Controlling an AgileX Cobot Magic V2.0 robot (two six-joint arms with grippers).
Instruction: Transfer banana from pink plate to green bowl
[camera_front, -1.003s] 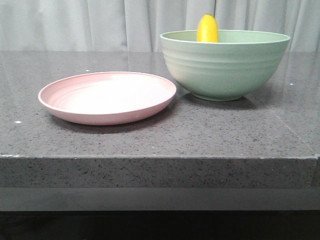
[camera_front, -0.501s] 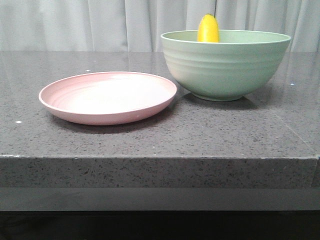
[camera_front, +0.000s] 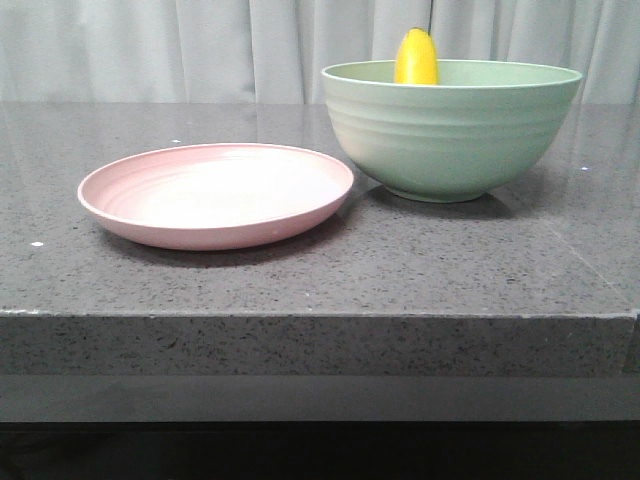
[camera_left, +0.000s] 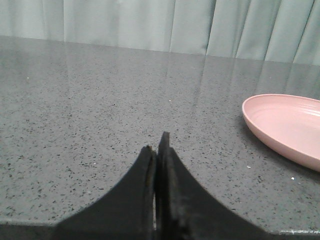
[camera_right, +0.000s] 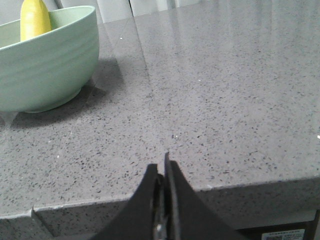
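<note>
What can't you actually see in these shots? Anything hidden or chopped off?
- Banana: only its top shows in the front view; the bowl wall hides the rest.
- Bowl in the right wrist view: cut off by the picture edge.
- Plate in the left wrist view: cut off at the edge.
- Left claw and right claw: absent from the front view; the arms never show.

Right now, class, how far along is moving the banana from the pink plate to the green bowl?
It looks finished. The banana stands in the green bowl, its tip above the rim; the pink plate holds nothing. Nothing is in hand: the left gripper and right gripper are shut, holding nothing, at the table's near edge. Nothing visible remains.
</note>
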